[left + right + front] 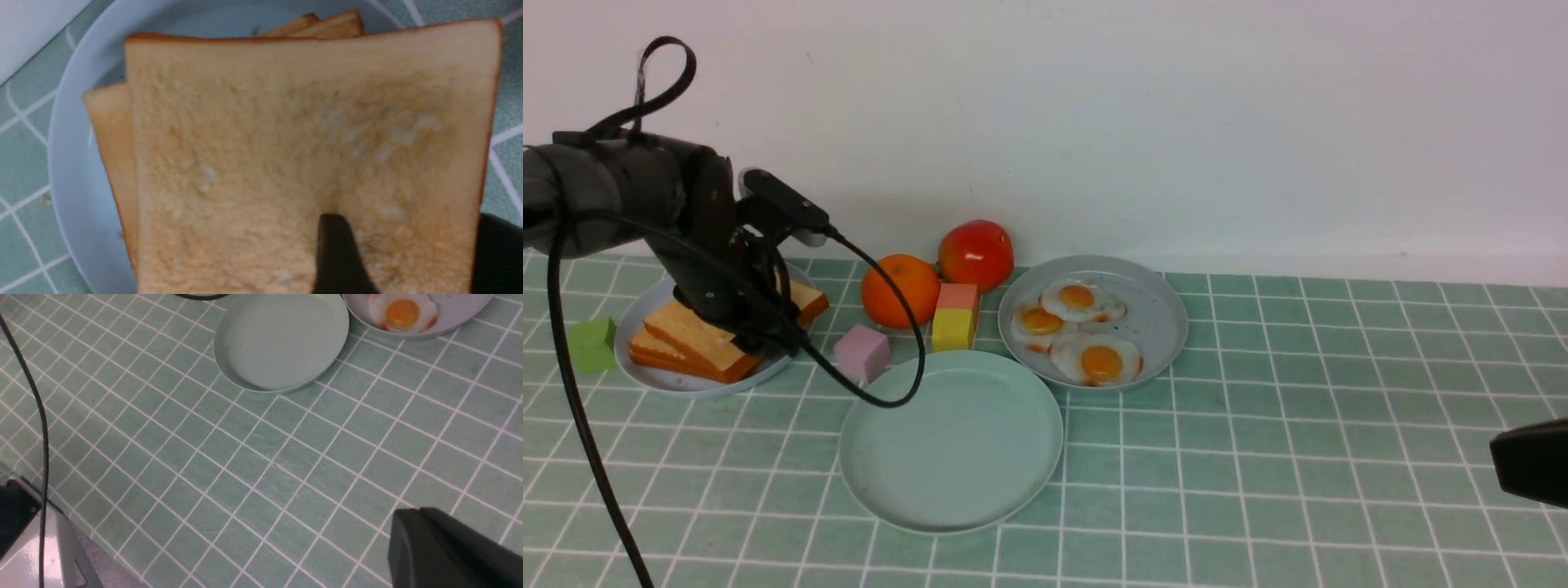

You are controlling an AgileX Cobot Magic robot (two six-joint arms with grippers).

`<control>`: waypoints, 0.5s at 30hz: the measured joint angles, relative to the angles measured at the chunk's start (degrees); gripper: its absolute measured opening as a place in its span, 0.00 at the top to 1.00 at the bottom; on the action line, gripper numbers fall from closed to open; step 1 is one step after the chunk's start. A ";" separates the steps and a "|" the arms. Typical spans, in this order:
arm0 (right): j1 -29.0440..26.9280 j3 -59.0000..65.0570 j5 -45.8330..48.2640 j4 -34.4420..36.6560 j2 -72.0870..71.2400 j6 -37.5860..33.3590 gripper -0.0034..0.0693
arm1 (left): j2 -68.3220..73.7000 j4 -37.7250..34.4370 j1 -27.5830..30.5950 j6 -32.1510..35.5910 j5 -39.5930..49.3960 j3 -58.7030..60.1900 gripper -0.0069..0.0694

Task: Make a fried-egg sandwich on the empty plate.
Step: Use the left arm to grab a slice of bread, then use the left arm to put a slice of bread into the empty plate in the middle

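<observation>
My left gripper [756, 327] sits on porous square toast [286, 143] (clamped? I can't tell); right gripper [1531, 461] pinched closed high over bare tile.

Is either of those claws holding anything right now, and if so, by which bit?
The right gripper holds nothing. The left gripper has one finger lying over the top toast slice near an edge; whether it actually grips cannot be told.
</observation>
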 joint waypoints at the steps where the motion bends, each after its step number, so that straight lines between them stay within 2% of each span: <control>1: 0.00 0.00 0.05 0.18 0.00 0.00 0.92 | 0.00 0.00 -0.05 -0.22 0.11 0.00 0.50; 4: 0.00 0.00 0.24 0.41 0.00 0.00 0.92 | -0.15 0.00 -0.46 -0.68 0.67 -0.19 0.72; 5: 0.00 0.00 0.24 0.41 0.00 0.00 0.92 | -0.25 0.07 -0.56 -0.77 0.73 -0.24 0.75; 6: 0.00 0.00 0.24 0.57 0.00 0.00 0.92 | -0.63 0.21 -0.68 -1.05 1.01 -0.25 0.82; 11: 0.00 0.00 0.24 0.62 0.00 -0.05 0.92 | -4.44 0.56 -1.16 -3.14 2.24 -0.25 0.83; 15: 0.00 0.00 0.29 0.62 0.00 -0.05 0.92 | -12.80 -2.50 -4.26 -9.97 6.53 -0.25 0.83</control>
